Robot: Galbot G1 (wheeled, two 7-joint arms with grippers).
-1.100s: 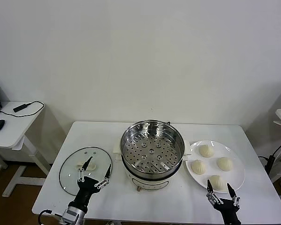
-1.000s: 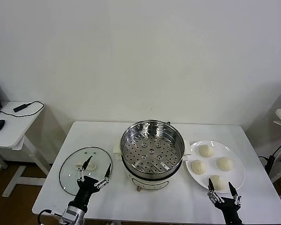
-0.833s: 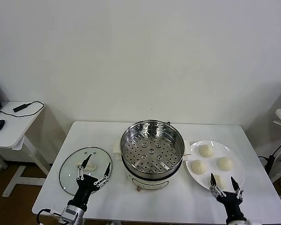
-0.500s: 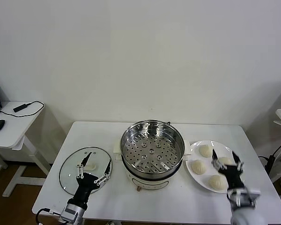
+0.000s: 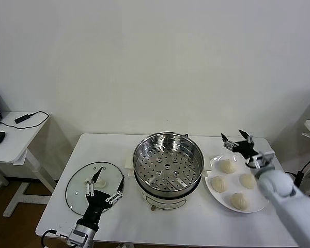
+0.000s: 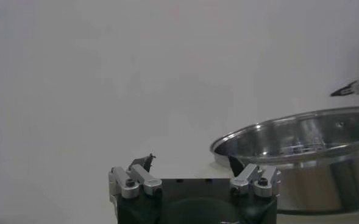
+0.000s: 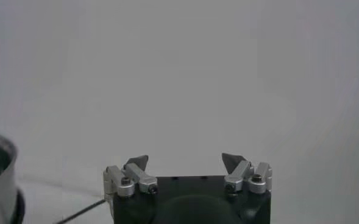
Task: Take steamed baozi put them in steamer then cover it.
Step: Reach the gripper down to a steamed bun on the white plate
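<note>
Four cream-white baozi (image 5: 227, 166) lie on a white plate (image 5: 261, 197) at the right of the table. The steel steamer (image 5: 168, 164) stands in the middle, empty, its perforated tray showing; its rim also shows in the left wrist view (image 6: 301, 131). My right gripper (image 5: 233, 137) is open and empty, raised above the far edge of the plate and pointing towards the wall; it also shows in the right wrist view (image 7: 184, 161). My left gripper (image 5: 109, 185) is open and empty, raised above the glass lid (image 5: 80, 185); it also shows in the left wrist view (image 6: 192, 162).
The glass lid with its white knob (image 5: 99, 183) lies flat at the table's left. A side desk (image 5: 10, 135) with a mouse and a cable stands to the left. The wall is close behind the table.
My right gripper has risen from the table's near right edge, crossed over the plate and now hangs above its far side. My left gripper has barely moved.
</note>
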